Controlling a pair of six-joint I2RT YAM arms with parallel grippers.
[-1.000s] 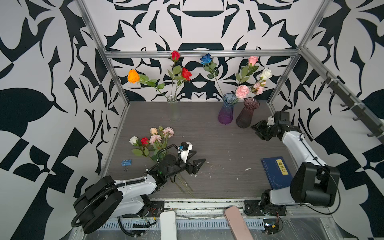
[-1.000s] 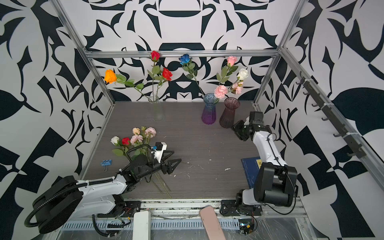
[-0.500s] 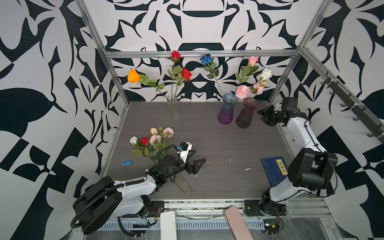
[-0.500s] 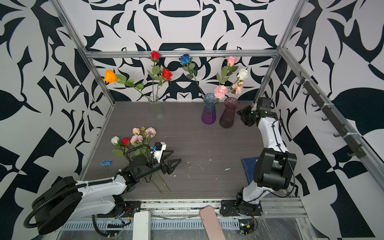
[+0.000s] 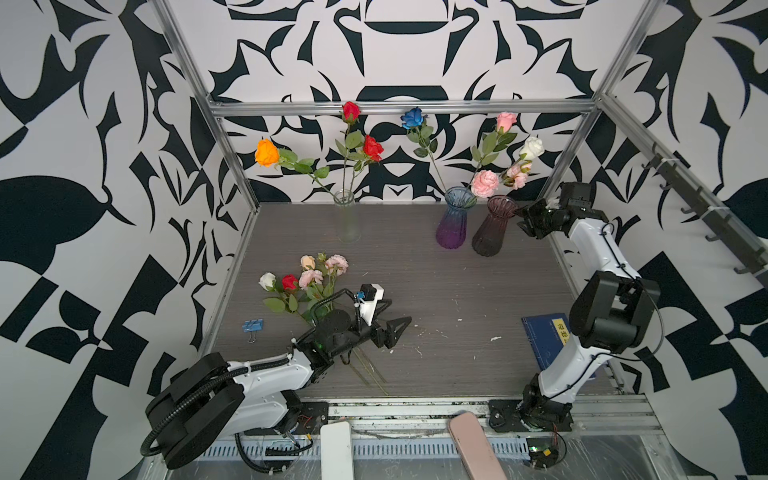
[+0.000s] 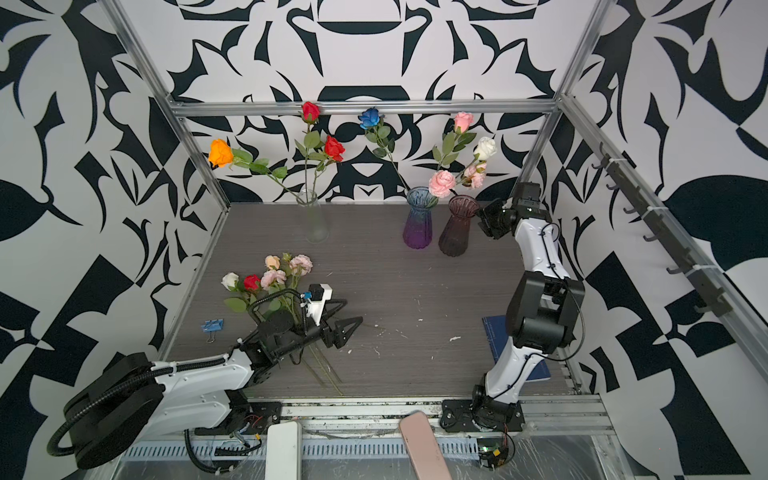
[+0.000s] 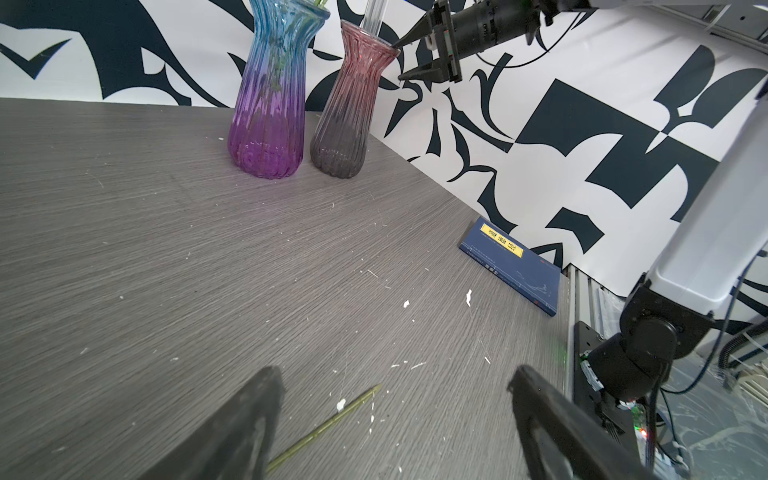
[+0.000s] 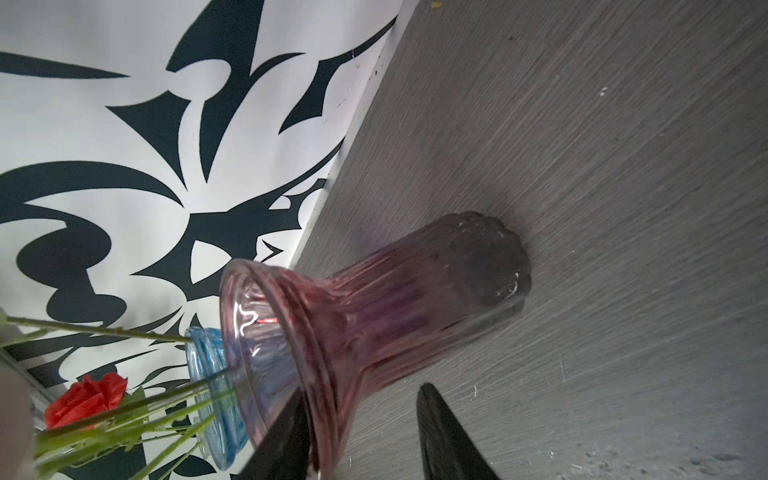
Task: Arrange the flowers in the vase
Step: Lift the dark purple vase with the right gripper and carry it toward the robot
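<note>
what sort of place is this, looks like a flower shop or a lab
Probably a robot lab test cell: left arm and right arm bolted to a front rail, an aluminium frame with patterned walls boxing in the table.

Left arm: lying low and stretching forward, well apart from the plum vase [image 5: 494, 226], to its near left.
Left gripper [image 5: 397, 311]: hovering low, jaws standing wide apart, gripping nothing, pointing toward the vase's side.
Right arm: rising with elbow bent high, forearm reaching in just right of the vase.
Right gripper [image 7: 401, 60]: aiming sideways at the vase's rim, jaws parted, upper fingertip [image 7: 409, 35] meeting the lip, the lower one sitting outside beneath the flare.
</note>
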